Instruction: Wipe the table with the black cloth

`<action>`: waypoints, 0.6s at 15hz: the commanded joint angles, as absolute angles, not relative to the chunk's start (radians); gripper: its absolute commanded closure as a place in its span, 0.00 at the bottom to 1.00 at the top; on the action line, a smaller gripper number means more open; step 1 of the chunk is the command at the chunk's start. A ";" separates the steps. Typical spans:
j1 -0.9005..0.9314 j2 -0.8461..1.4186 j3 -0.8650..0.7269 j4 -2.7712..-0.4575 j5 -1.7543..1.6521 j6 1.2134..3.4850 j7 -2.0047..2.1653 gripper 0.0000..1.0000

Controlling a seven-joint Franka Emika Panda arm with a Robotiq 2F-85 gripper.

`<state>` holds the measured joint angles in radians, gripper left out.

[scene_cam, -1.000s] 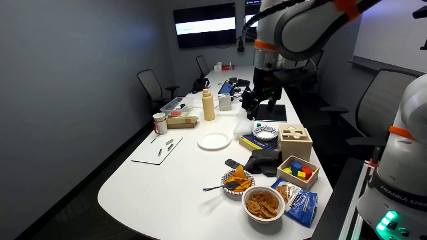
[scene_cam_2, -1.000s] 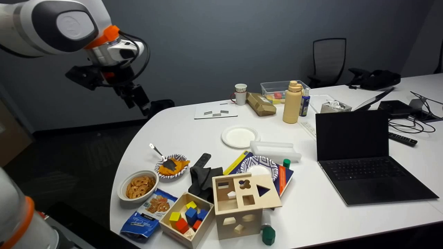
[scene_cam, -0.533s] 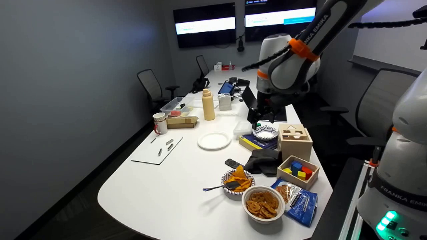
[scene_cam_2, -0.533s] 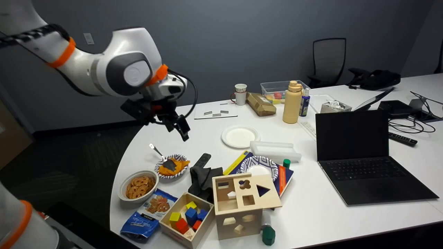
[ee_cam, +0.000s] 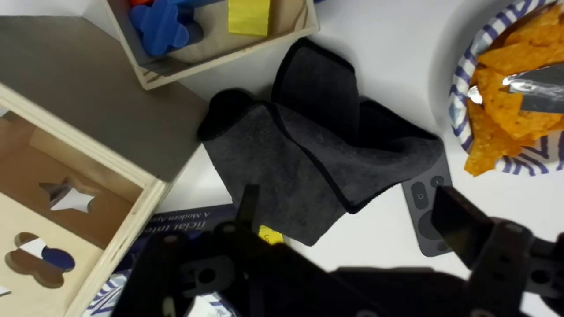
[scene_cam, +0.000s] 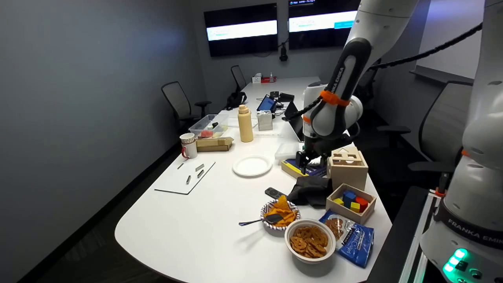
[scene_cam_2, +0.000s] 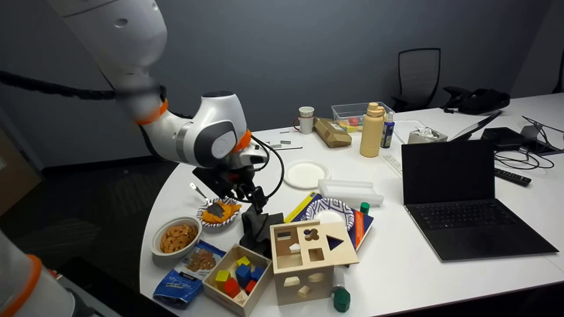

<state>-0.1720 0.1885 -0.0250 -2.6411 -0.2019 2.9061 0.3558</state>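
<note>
Black cloth [ee_cam: 282, 163]: crumpled and folded on the table [scene_cam: 188, 236], between the shape sorter [scene_cam_2: 304, 281] and the chip bowl [ee_cam: 458, 103], its edge overlapping 1 end of the remote [ee_cam: 418, 215].
Gripper [ee_cam: 350, 211]: jaws stand wide apart, pointing down, above the table and near the cloth in both exterior views.
Chip bowl: holds orange chips [scene_cam_2: 229, 213]; 1 spoon [scene_cam_2: 199, 192] rests in it, its handle sticking out past the rim.
Pretzel bowl [scene_cam_2: 157, 240]: full of brown crisps [scene_cam_2: 178, 238], near the chip bowl, with a blue snack bag [scene_cam: 359, 243] just beside it.
Block tray [ee_cam: 216, 26]: wooden, holding yellow, blue and red blocks [ee_cam: 249, 17], near the cloth and the shape sorter.
Book [scene_cam_2: 360, 229]: lies flat under a patterned dish [scene_cam_2: 324, 204], beside the shape sorter.
White plate [scene_cam_2: 307, 174]: flat on the table, well apart from the pretzel bowl.
</note>
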 commanded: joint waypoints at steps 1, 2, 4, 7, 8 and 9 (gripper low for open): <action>-0.075 0.333 -0.092 -2.543 -0.141 2.939 0.353 0.00; -0.060 0.357 -0.100 -2.524 -0.120 2.943 0.348 0.00; -0.032 0.401 -0.113 -2.494 -0.083 2.945 0.345 0.00; -0.008 0.459 -0.129 -2.457 -0.037 2.938 0.339 0.00; -0.005 0.475 -0.135 -2.449 -0.026 2.936 0.336 0.00; -0.001 0.490 -0.139 -2.442 -0.015 2.936 0.335 0.00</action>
<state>-0.0296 0.4310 -0.1112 -2.4810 -0.0595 2.9241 0.3538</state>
